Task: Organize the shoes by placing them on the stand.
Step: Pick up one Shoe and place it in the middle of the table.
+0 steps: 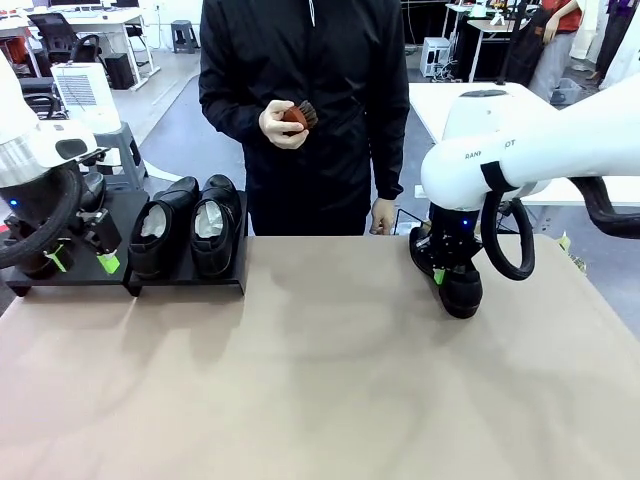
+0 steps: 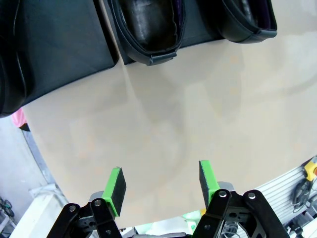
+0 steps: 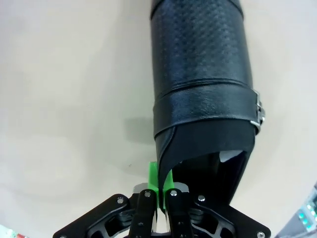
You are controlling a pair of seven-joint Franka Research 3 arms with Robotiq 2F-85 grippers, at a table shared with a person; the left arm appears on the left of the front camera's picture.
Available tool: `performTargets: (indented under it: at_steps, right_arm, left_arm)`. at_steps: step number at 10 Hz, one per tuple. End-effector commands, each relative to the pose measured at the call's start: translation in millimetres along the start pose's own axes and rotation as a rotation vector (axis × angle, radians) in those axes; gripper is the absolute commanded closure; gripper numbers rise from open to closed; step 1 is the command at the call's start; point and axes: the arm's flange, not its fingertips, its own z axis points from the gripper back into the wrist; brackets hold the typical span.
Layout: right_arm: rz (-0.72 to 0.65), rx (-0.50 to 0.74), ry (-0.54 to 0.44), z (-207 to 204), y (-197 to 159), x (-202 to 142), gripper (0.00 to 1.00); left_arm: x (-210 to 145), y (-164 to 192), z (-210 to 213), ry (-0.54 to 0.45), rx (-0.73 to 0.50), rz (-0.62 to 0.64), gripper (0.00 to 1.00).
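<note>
Front view: right gripper [image 1: 447, 272] sits low over the brown table [image 1: 330, 380] near its far right edge, at a black shoe [image 1: 461, 291] whose detail is hidden behind the arm. Right wrist view resolves it: the green pads [image 3: 154, 179] are pressed together on the thin edge of the shoe's [image 3: 203, 89] opening, white paper just visible inside. The shoe's long axis runs straight away from this camera, toe at the far end, buckle on one side.

Two more shoes [image 1: 188, 226] stand side by side on the right section of the black stand [image 1: 130, 275] at far left, lengthwise across the table's depth. Left gripper [image 1: 82, 262] hangs by the stand; its wrist view shows the jaws apart, empty, above bare table.

The person holds a brush [image 1: 298, 116].
</note>
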Motion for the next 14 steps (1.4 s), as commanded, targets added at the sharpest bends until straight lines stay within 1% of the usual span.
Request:
performTargets:
  at_steps: [1,2,3,4,5,6,9,10,11,12,13,14]
  right_arm:
    - [-0.103,-0.050,0.008,32,9,-15,1.00]
    - [-0.133,-0.038,-0.038,58,18,-37,1.00]
    - [-0.194,-0.013,-0.038,79,29,-59,1.00]
    - [-0.194,0.004,-0.051,87,42,-75,1.00]
    - [-0.116,-0.033,-0.046,87,54,-91,1.00]
    - [-0.151,-0.008,-0.033,78,30,-51,1.00]
    - [-0.151,-0.008,-0.033,78,30,-51,1.00]
    - [-0.157,-0.020,-0.020,75,35,-64,1.00]
    - [-0.192,-0.013,-0.047,79,68,-76,1.00]
    - [-0.165,0.013,-0.070,83,112,-99,1.00]
    - [-0.191,-0.007,-0.069,80,141,-115,1.00]
    - [-0.187,0.017,-0.066,75,166,-129,1.00]
  left_arm:
    - [-2,1,0,-0.008,-0.005,0.001,0.23]
    - [-2,1,0,-0.008,-0.005,0.001,0.23]
    - [-2,1,0,-0.008,-0.005,0.001,0.23]
    - [-2,1,0,-0.008,-0.005,0.001,0.23]
    - [-2,1,0,-0.008,-0.005,0.001,0.23]
    - [-2,1,0,-0.008,-0.005,0.001,0.23]
    - [-2,1,0,-0.008,-0.005,0.001,0.23]
    - [-2,1,0,-0.008,-0.005,0.001,0.23]
    - [-2,1,0,-0.008,-0.005,0.001,0.23]
    - [-2,1,0,-0.008,-0.005,0.001,0.23]
    - [-2,1,0,-0.008,-0.005,0.001,0.23]
    - [-2,1,0,-0.008,-0.005,0.001,0.23]
